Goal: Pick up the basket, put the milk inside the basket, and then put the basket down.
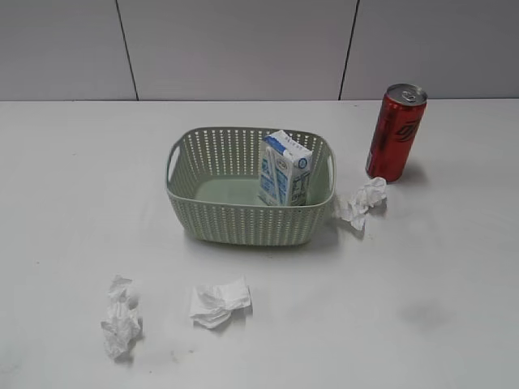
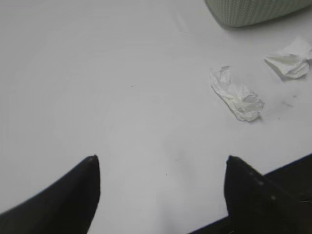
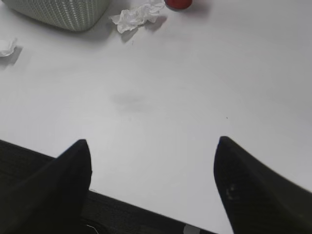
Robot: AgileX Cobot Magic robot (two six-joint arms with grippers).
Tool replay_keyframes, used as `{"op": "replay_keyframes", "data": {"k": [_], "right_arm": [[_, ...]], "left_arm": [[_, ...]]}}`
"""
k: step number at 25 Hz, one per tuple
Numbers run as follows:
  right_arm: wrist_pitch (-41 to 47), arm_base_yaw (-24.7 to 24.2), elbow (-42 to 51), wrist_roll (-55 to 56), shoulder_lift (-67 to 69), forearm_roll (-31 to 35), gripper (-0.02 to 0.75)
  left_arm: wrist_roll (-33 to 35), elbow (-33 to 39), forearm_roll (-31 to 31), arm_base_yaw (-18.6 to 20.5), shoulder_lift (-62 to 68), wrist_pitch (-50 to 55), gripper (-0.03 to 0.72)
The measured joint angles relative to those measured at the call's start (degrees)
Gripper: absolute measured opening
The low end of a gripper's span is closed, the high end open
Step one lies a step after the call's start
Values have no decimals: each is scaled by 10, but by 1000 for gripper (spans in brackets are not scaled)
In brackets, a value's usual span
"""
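Note:
The sage-green basket (image 1: 243,223) stands on the white table in the middle of the exterior view. The white and blue milk carton (image 1: 285,169) stands upright inside it, against its right side. A corner of the basket shows at the top of the left wrist view (image 2: 253,10) and at the top left of the right wrist view (image 3: 63,12). My left gripper (image 2: 161,158) is open and empty over bare table near the front edge. My right gripper (image 3: 153,141) is open and empty, also over bare table near the front edge. Neither gripper shows in the exterior view.
A red drink can (image 1: 396,131) stands right of the basket, its base in the right wrist view (image 3: 178,4). Crumpled tissues lie beside the basket's right corner (image 1: 362,202) and in front of it at left (image 1: 122,317) and centre (image 1: 219,302). The table's dark front edge (image 3: 122,209) is below both grippers.

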Motion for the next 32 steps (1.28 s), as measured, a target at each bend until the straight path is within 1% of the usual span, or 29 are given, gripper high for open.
{"op": "replay_keyframes", "data": {"k": [2, 4, 10, 11, 13, 15, 20, 32], "right_arm": [[0, -7, 0, 1, -1, 1, 591], [0, -23, 0, 1, -10, 2, 591], [0, -127, 0, 0, -89, 4, 591], [0, -138, 0, 0, -101, 4, 591], [0, -149, 0, 0, -110, 4, 591], [0, -149, 0, 0, -110, 6, 591], [0, -149, 0, -1, -110, 7, 591], [0, -149, 0, -1, -110, 7, 591]], "left_arm": [[0, 0, 0, 29, 0, 0, 588], [0, 0, 0, 56, -1, 0, 588], [0, 0, 0, 138, -53, -1, 588], [0, 0, 0, 149, -64, -2, 588], [0, 0, 0, 170, -92, -2, 588], [0, 0, 1, 186, -121, -1, 587], [0, 0, 1, 204, -132, -1, 583], [1, 0, 2, 204, -132, -1, 519]]}}
